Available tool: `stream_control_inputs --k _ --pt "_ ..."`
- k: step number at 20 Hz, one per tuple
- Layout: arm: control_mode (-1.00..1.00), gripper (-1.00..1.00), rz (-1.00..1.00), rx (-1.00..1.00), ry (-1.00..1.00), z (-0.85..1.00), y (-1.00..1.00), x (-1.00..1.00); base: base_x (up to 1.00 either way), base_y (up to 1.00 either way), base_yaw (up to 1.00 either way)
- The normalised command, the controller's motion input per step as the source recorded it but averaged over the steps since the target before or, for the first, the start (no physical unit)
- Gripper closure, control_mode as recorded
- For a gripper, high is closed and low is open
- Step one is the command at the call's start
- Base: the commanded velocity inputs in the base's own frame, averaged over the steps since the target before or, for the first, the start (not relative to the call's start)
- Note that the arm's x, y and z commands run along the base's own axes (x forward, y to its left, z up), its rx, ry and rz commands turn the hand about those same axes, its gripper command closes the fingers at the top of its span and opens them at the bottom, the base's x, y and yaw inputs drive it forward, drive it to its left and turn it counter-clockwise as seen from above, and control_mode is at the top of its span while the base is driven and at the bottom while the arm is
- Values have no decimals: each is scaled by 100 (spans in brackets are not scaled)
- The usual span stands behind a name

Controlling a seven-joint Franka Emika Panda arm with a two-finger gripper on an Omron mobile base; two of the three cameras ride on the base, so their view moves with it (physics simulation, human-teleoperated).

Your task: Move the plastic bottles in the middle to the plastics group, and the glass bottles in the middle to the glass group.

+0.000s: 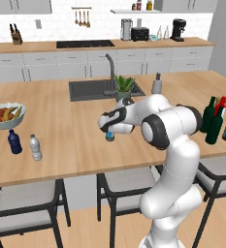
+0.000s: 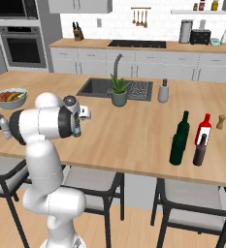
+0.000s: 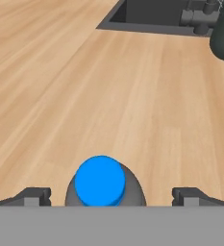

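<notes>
I have the bench [image 1: 61, 145] under me, wood-topped, sink beyond. At its right end stand the glass bottles: two dark green wine bottles [image 2: 179, 139], a red bottle [image 2: 203, 129] and a slim brown bottle [image 2: 200, 150]. At the left end, beside the fruit bowl [image 1: 5, 116], sit the navy bottle [image 1: 14, 142] and the silvery-clear bottle [image 1: 35, 147]. My hand [image 3: 111, 194] hangs spread wide, straddling the blue-capped water bottle [image 3: 101, 180] mid-bench, gripping nothing. I judge this the plastic pickup: lower, close, then carry left.
</notes>
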Motion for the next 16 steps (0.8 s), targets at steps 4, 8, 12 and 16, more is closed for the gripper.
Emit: stream_control_inputs --k 4,8,12,16 --pt "-100 -100 0 0 0 -3 1 8 0 0 0" --pt "-100 -100 0 0 0 -3 1 1 0 0 0" --pt "-100 -100 0 0 0 0 0 0 0 0 0" --pt "-100 -100 0 0 0 0 0 0 0 0 0"
